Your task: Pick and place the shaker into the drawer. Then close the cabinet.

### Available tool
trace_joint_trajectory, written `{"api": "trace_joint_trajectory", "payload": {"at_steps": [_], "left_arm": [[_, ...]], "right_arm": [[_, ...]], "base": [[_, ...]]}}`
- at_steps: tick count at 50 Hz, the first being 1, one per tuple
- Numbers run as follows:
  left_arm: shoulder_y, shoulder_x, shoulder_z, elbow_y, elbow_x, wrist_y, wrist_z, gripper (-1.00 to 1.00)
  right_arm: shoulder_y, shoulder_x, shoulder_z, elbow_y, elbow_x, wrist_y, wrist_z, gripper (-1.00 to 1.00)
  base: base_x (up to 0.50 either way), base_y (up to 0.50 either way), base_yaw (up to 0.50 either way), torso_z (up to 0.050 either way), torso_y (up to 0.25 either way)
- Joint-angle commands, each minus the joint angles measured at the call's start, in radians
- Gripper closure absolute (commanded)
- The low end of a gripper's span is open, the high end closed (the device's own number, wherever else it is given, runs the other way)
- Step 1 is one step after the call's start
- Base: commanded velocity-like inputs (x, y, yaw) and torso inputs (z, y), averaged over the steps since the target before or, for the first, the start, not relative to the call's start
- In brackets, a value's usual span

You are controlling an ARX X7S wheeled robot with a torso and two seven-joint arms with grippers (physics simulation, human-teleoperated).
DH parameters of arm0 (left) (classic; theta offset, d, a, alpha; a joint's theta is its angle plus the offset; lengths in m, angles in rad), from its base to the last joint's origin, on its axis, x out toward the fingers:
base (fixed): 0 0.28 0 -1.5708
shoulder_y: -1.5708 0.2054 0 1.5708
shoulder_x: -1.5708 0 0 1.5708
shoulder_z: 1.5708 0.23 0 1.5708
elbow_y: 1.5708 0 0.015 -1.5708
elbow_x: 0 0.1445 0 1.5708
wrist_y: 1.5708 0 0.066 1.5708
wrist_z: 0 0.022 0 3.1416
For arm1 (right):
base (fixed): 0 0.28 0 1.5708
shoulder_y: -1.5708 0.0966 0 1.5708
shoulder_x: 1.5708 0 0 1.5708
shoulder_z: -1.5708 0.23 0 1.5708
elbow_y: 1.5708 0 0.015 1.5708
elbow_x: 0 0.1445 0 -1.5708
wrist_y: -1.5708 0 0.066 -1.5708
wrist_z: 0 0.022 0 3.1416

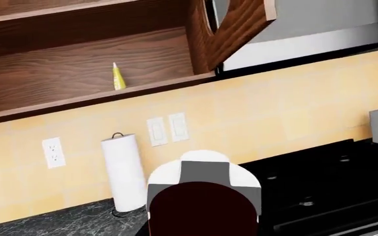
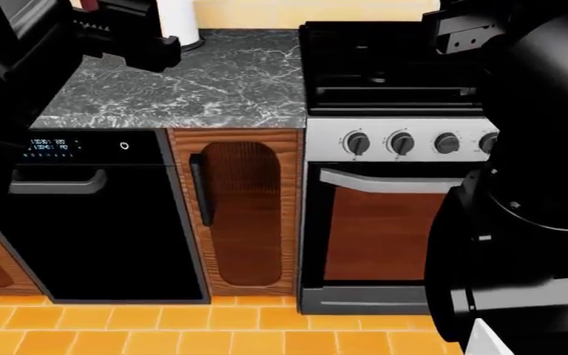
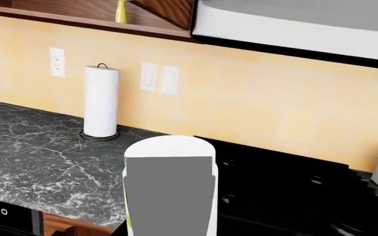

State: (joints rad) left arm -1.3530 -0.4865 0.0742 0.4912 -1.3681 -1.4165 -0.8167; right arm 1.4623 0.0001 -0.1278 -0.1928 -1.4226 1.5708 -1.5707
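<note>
Dark marbled stone countertop is lying bare btwn the black dishwasher and the black range w/ silver knobs, and nothing small and white is showing on it, so I can't tell where the shaker is. The drawer isn't showing either (no open reddish-brown box anywhere in the lower run, only a narrow shut wood door). Both arms are hanging raised over the counter w/ wrist cams facing the yellow tiled backsplash, prob. a clearance pose that's keeping them off the surfaces while the scene is being scanned. L gripper is showing as a white and grey block holding something dark-red, R gripper as a white and grey block; fingers are hidden, so I can't tell if the R one is spread or pinched. A tall white paper-towel roll on a black ring base is standing at the wall, out of the work area. The upper wood cabinet is standing open, a small yellow bottle w/ white tip upright on its shelf.
</note>
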Motion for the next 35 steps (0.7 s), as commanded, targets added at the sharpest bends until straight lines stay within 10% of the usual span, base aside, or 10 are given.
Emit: {"api": "trace_joint_trajectory", "payload": {"at_steps": [1,35], "left_arm": [[-0.004,0.004,0.018,-0.005,-0.008,0.018,-0.013,1.00],[0.005,-0.009,0.042,-0.009,-0.024,0.064,-0.019,1.00]], "right_arm": [[0.002,0.000,0.002,-0.003,-0.003,0.000,0.000,1.00],[-0.012,0.000,0.008,-0.009,0.003,0.000,0.000,1.00]], "base": [[-0.02,-0.50,0.00,0.010,0.000],[-0.02,-0.50,0.00,0.000,0.001]]}}
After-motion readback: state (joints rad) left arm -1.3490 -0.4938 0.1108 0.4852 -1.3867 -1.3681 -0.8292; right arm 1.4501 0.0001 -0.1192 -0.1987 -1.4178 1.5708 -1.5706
